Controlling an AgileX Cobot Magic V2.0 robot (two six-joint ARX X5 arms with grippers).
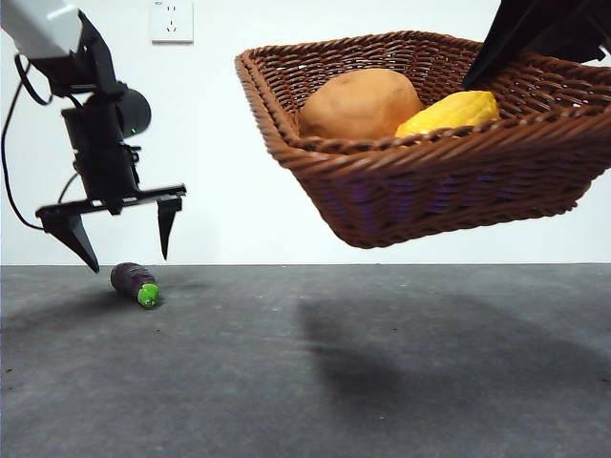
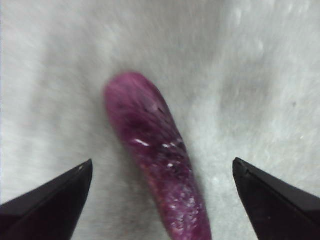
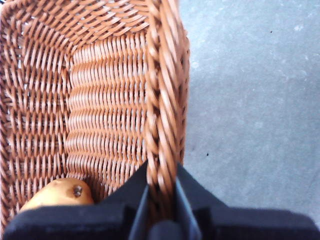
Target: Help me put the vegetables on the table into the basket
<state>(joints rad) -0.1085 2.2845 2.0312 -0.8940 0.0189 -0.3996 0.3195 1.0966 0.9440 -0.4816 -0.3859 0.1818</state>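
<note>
The brown wicker basket (image 1: 430, 181) hangs tilted in the air at the upper right, well above the table. In it lie the brown potato (image 1: 360, 103) and the yellow-orange vegetable (image 1: 449, 113). My right gripper (image 3: 161, 200) is shut on the basket's rim (image 3: 162, 125); the potato (image 3: 57, 194) shows inside. The purple eggplant (image 1: 134, 282) with its green cap lies on the table at the left. My left gripper (image 1: 119, 239) is open just above it. In the left wrist view the eggplant (image 2: 155, 155) lies between the spread jaws.
The dark grey table (image 1: 382, 382) spreads across the foreground, with the basket's shadow (image 1: 382, 353) on it. A white wall with a socket (image 1: 172, 21) is behind.
</note>
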